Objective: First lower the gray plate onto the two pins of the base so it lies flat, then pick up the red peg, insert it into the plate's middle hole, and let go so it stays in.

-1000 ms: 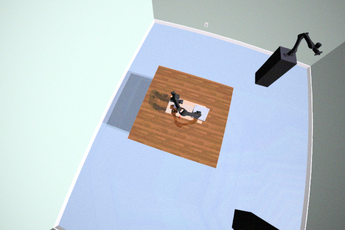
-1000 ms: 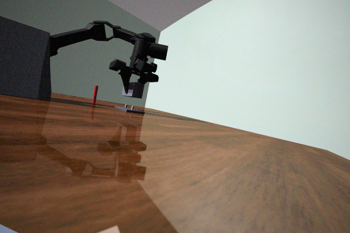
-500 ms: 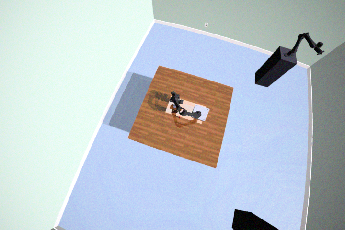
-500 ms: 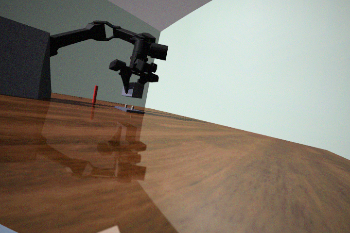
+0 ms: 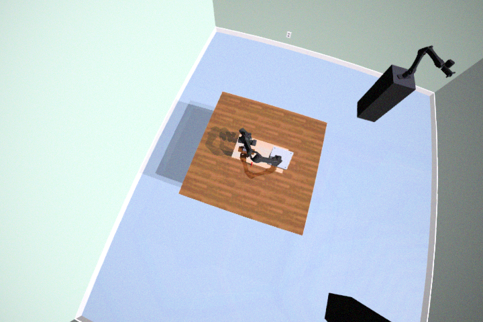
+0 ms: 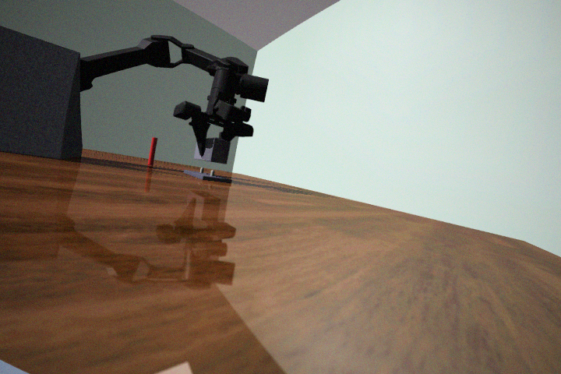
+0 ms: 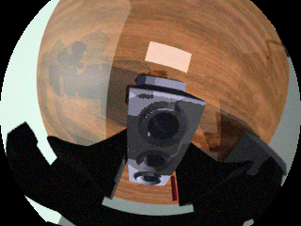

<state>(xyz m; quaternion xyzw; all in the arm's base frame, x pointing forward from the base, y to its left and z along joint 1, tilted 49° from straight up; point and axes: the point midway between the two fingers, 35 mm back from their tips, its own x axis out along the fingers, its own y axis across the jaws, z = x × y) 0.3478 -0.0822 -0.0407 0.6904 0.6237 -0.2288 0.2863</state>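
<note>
My gripper is shut on the gray plate, a thick block with round holes. The plate hangs above the base, with a visible gap. The base is a low flat gray slab on the table; two short pale pins stand up from it. In the wrist view only an edge of the base shows beyond the plate, and the pins are hidden. The red peg stands upright on the table, apart from the base and the gripper.
A pale mat lies on the wooden table under the work area. A light square plate is by the arm's root. A large dark block stands at the left in the exterior view. Another arm stands on a black box off the table.
</note>
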